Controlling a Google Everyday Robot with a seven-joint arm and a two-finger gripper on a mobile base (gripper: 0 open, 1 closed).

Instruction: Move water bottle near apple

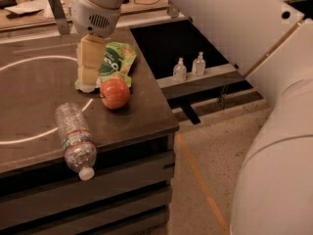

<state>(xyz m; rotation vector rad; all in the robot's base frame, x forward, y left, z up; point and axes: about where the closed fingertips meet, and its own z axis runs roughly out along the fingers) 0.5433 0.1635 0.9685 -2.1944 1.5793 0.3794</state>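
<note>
The water bottle (pixel 74 141) lies on its side at the front edge of the dark table (pixel 29 97), its white cap (pixel 86 174) pointing toward the front and hanging past the edge. The red-orange apple (pixel 115 93) sits to its upper right, a short gap away. My gripper (pixel 88 71) hangs just left of the apple, over the green snack bag (pixel 115 62), with nothing in it. It is apart from the bottle.
Two small pump bottles (pixel 189 67) stand on a lower shelf to the right. A white circle line (pixel 29 62) is marked on the table top. The table's right edge (pixel 161 97) drops to the floor. My white arm fills the right side.
</note>
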